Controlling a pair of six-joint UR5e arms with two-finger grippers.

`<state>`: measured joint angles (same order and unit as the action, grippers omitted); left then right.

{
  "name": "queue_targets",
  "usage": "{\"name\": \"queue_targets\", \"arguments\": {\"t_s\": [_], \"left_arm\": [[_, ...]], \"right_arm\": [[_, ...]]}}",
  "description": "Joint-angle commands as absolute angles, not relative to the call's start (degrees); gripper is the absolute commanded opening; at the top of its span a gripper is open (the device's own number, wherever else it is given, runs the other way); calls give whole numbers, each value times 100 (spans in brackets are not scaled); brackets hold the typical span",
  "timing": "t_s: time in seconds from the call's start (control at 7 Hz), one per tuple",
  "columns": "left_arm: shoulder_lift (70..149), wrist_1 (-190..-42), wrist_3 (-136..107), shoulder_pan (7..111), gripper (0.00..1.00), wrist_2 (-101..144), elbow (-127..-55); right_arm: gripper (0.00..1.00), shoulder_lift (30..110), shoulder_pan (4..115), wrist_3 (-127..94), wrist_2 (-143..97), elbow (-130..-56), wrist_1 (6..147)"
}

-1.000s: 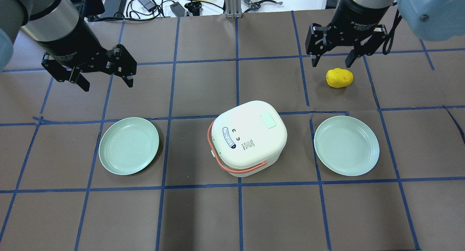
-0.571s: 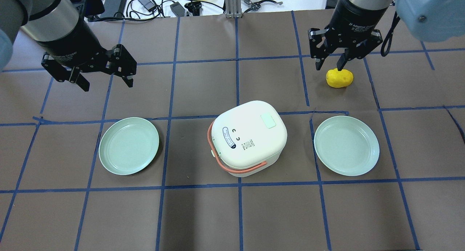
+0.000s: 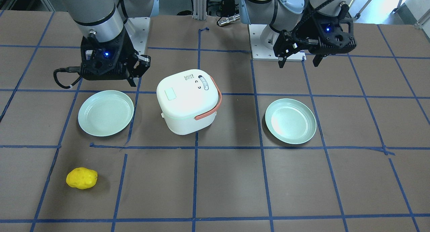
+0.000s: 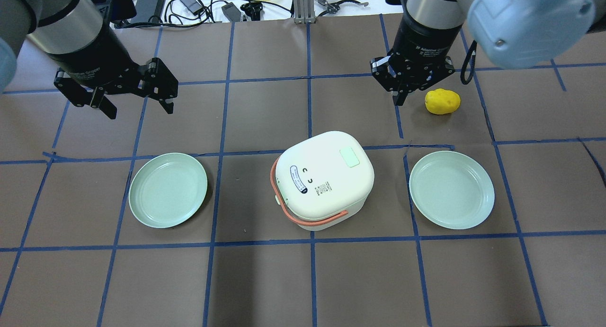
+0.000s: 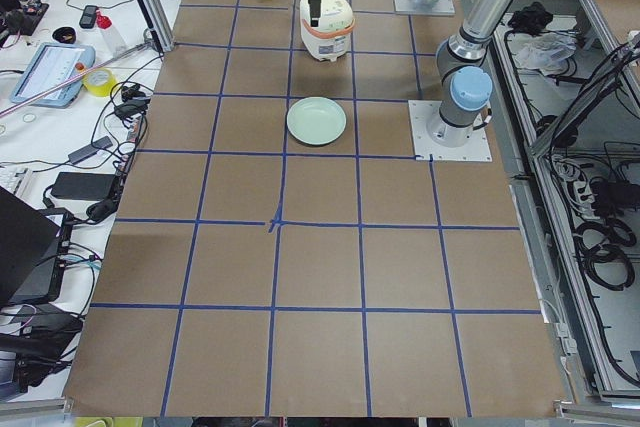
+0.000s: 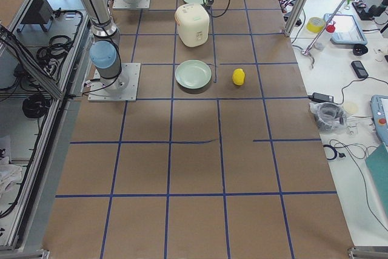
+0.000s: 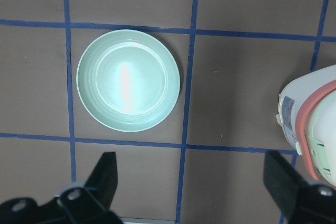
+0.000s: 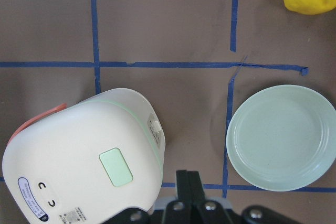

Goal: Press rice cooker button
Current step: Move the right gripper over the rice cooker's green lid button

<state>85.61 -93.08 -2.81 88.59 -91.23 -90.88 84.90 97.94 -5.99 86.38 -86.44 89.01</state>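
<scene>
My right gripper (image 4: 396, 97) has its two fingers brought together into one narrow tip, with nothing between them. It hangs over the gap between the rice cooker (image 4: 324, 178) and the right-hand plate, and the yellow potato-like lump (image 4: 442, 101) lies well beyond it to the right, apart from the fingers.

The cooker stands near the middle of the table, lid down, between the two green plates (image 4: 168, 190) (image 4: 452, 190). Its orange handle (image 4: 284, 208) wraps the side nearest my base.

In the overhead view the pale green button (image 4: 349, 157) lies on the lid, out toward its 2 o'clock corner. That is the corner closest to my right gripper, and the whole move turns on it: from my fingertips the button is at about 7 o'clock, near but lower than the tip. In my right wrist camera the button (image 8: 115, 167) shows off to 9 o'clock of my fingers (image 8: 187, 182), so I am not yet above it.

I judge that I must slide toward the button, then come straight down, and that the joined fingers suit it as a single poker.

My left gripper (image 4: 140, 110) is spread wide and empty, well apart at 10 o'clock of the cooker, so the right arm is the nearer one.
</scene>
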Motion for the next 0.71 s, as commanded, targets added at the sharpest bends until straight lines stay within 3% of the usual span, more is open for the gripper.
{"name": "queue_targets", "arguments": {"t_s": [0.0, 0.57], "left_arm": [[8561, -9308, -281, 8859, 100, -9123, -9088], [8561, -9308, -281, 8859, 100, -9123, -9088]], "right_arm": [[0, 8271, 10062, -615, 8369, -8840, 8947], [0, 8166, 10283, -598, 8253, -9430, 9395]]}}
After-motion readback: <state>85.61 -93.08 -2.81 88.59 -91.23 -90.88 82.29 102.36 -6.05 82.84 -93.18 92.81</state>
